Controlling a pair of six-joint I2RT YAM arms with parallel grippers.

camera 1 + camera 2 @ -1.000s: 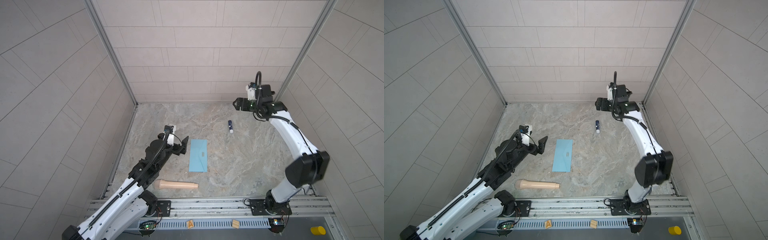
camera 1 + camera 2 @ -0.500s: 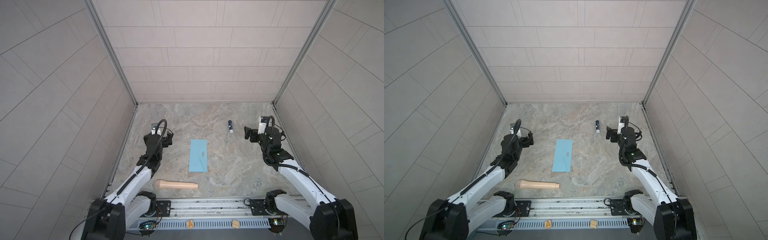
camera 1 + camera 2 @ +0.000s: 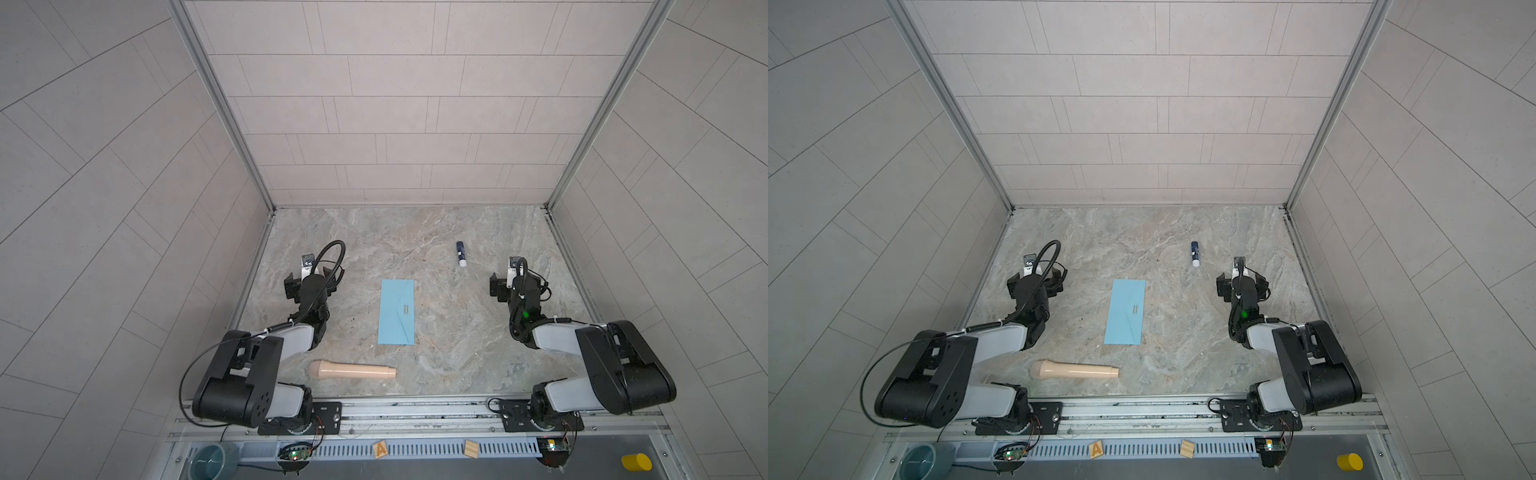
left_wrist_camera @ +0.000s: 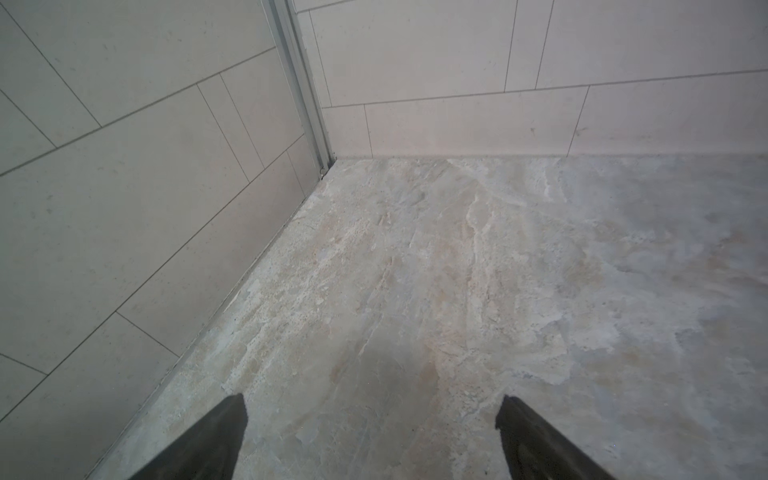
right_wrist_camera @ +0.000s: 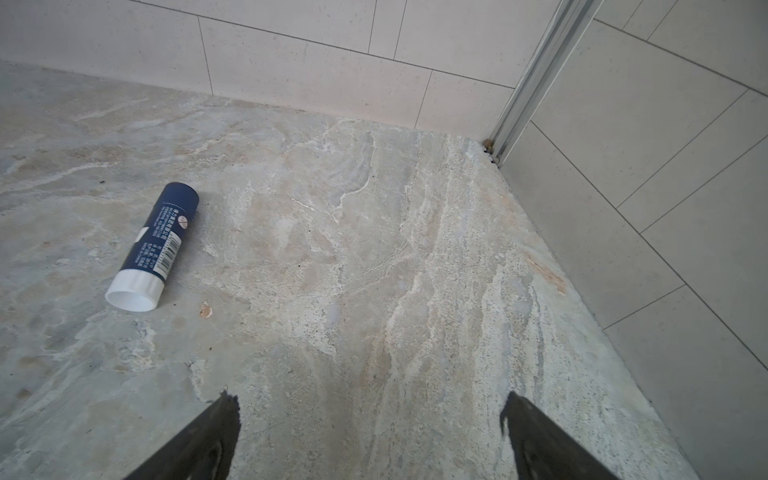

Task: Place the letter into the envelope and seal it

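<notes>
My left pincer (image 4: 372,401) points at bare table (image 4: 415,270) on the left side. Its two dark fingers (image 4: 208,440) are spread wide, with nothing between them. Toward my base, a beige cylindrical tool (image 3: 353,370) lies on its side. The envelope (image 3: 397,311) lies flat in the middle of the table in both top views, well apart from both pincers. Its long edges run away from my base, its flap is folded down, and its small gold mark faces up. Its near end is just beyond the beige tool. Farther back and to the right, a dark blue glue stick (image 5: 153,245) with a white cap lies on its side. My right pincer (image 5: 370,399) is on the right side, also spread wide and empty. The glue stick is near it but not touching.
</notes>
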